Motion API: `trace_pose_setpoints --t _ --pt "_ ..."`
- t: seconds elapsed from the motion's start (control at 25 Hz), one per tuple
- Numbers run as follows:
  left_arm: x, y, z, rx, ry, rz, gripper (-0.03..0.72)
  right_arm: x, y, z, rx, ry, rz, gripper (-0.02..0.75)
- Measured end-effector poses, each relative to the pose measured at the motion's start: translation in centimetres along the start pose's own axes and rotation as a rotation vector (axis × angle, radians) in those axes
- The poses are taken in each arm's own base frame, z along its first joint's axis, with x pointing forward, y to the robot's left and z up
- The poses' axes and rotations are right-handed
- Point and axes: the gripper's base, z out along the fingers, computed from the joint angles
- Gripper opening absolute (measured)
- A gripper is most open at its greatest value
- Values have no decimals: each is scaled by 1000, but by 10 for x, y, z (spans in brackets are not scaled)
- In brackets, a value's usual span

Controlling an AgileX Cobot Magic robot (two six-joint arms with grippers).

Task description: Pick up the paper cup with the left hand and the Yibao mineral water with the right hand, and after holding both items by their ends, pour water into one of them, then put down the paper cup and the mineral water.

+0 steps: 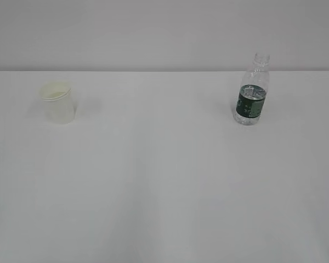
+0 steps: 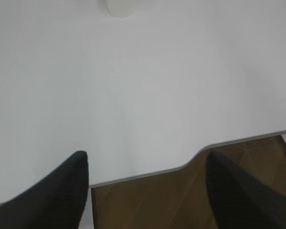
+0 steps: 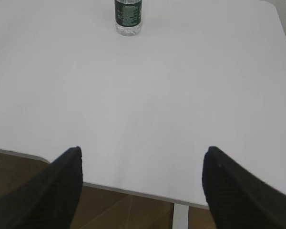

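Note:
The paper cup (image 1: pixel 58 102) stands upright on the white table at the far left; its base shows at the top edge of the left wrist view (image 2: pixel 119 8). The Yibao mineral water (image 1: pixel 251 92), uncapped and partly filled, stands upright at the far right; its lower half shows at the top of the right wrist view (image 3: pixel 128 17). My left gripper (image 2: pixel 146 160) is open and empty over the table's near edge, far from the cup. My right gripper (image 3: pixel 141 155) is open and empty over the near edge, far from the bottle. Neither gripper shows in the exterior view.
The white table (image 1: pixel 164 181) runs to a pale wall behind. Its near edge, with a curved notch (image 2: pixel 195 157), shows in the left wrist view, with brown floor (image 2: pixel 157 200) below. A white table leg (image 3: pixel 180 217) shows under the edge in the right wrist view.

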Motion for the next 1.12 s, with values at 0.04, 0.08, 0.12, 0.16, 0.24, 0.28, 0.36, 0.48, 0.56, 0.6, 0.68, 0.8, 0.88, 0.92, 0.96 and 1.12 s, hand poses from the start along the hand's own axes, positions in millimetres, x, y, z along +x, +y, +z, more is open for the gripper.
trace_pose_setpoints --t 0.04,0.08,0.12,0.16,0.24,0.28,0.36,0.48,0.56,0.6,0.68,0.8,0.88,0.92,0.96,1.12 --pt "0 0 0 0 0 0 540 0 0 1 0 0 0 593" --pt "0 0 0 0 0 0 533 0 0 1 0 -2 0 593" --pt "0 0 0 0 0 0 524 0 0 1 0 -2 -2 593" --pt "0 0 0 0 0 0 519 0 0 1 0 -2 -2 593" --pt "0 0 0 0 0 0 512 0 0 1 0 -4 -2 593" --pt "0 0 0 0 0 0 512 0 0 1 0 -6 -2 593" --pt "0 0 0 0 0 0 510 0 0 1 0 -6 -2 593" --pt "0 0 0 0 0 0 511 0 0 1 0 -6 -2 593" --pt "0 0 0 0 0 0 511 -1 0 1 0 -8 -2 593" --pt "0 0 0 0 0 0 512 -1 0 1 0 -8 -2 593" --pt "0 0 0 0 0 0 531 -1 0 1 0 -8 -2 592" --pt "0 0 0 0 0 0 615 -1 0 1 0 -10 -2 593" --pt "0 0 0 0 0 0 641 -1 0 1 0 -10 -2 593" --pt "0 0 0 0 0 0 645 -1 0 1 0 -10 -2 592" --pt "0 0 0 0 0 0 649 -1 0 1 0 -10 -2 593" --pt "0 0 0 0 0 0 651 -1 0 1 0 -10 -2 593"
